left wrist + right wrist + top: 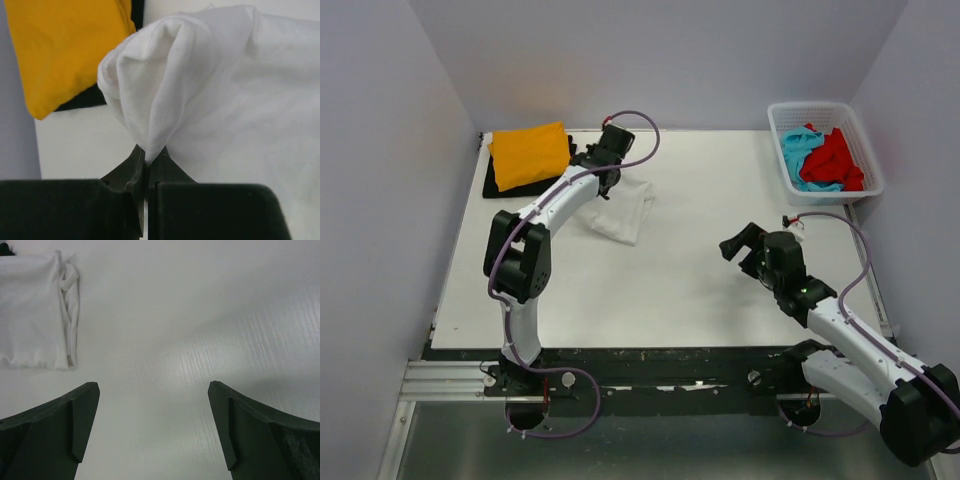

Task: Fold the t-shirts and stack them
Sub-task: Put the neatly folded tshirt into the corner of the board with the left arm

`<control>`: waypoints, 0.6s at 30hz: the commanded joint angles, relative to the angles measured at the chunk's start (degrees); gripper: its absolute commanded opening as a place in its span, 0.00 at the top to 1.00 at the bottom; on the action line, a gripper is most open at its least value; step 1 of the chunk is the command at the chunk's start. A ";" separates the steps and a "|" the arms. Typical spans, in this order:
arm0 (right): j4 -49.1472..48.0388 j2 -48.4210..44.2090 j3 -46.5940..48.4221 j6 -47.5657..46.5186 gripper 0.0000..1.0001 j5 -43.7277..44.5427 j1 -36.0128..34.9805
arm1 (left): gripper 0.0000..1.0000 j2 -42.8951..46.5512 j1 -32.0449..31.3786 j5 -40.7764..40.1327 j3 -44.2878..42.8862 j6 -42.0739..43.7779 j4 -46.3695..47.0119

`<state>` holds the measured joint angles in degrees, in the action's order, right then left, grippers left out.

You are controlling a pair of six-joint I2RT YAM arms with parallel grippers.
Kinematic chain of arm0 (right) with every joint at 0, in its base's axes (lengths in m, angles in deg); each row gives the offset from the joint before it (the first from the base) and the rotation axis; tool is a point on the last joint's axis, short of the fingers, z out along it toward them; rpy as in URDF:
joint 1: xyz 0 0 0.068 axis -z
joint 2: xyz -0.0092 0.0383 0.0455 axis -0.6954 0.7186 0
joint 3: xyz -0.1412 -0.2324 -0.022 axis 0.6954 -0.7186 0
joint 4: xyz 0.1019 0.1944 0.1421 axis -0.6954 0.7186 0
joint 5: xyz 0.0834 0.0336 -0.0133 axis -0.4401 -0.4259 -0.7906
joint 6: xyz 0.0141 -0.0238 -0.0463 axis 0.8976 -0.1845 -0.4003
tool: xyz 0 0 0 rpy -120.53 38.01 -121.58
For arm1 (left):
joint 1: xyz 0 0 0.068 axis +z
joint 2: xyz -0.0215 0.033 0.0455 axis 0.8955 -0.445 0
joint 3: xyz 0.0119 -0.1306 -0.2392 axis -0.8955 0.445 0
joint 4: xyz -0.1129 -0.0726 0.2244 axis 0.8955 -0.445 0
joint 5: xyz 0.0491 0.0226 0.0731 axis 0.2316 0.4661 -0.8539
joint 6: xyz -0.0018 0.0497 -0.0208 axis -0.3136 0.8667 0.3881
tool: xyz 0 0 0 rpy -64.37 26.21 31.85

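looking down from the top view, the left tool point(609, 172) reaches over the far left part of the table point(700, 290) and meets the edge of the white t-shirt point(625, 212), which lies partly folded there. just left of it the orange t-shirt point(530, 154) lies folded on the black t-shirt point(498, 186) in the far left corner. the basket point(873, 180) at the far right corner holds the red t-shirt point(838, 160) and the turquoise t-shirt point(797, 158), bunched together. the right tool point(742, 252) hangs over bare table, well apart from the white cloth.

on the left wrist view, the jaws are pressed together, clamped on a gathered fold of the white t-shirt that bunches beyond them, with orange cloth behind at left.

on the right wrist view, the jaws stand wide apart with only table between them, the white t-shirt lying off at upper left.
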<state>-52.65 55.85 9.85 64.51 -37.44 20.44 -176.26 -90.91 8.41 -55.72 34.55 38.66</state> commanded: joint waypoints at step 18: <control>-1.48 7.76 1.59 -2.27 0.00 7.68 0.14 | 1.00 -4.68 12.16 -7.50 -23.07 20.93 10.96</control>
<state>-53.52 62.34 9.91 62.98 -32.37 20.44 -181.27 -79.61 3.82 -74.82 54.26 47.95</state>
